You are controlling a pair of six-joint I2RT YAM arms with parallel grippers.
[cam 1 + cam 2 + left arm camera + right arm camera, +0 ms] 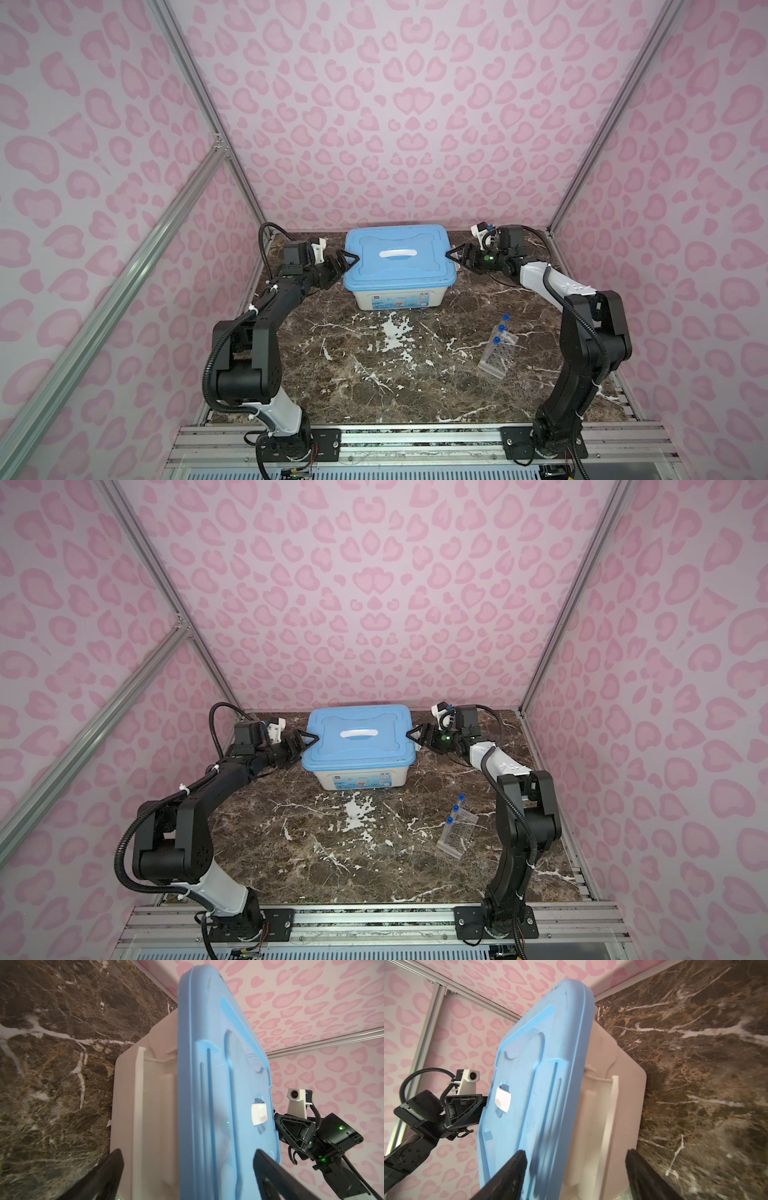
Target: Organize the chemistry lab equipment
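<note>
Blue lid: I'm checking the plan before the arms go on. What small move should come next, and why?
Probably close both end effectors on the rim of the blue lid. It sits on the white box; the left end effector and right end effector stand at its opposite sides, jaws open, straddling the rim in both wrist views. The tube rack stands outside it.

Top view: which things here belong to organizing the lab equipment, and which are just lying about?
Job: clear tube rack; three blue-capped test tubes in it.
Not equipment: white storage box; blue lid on it, with left gripper and right gripper open at its ends.
</note>
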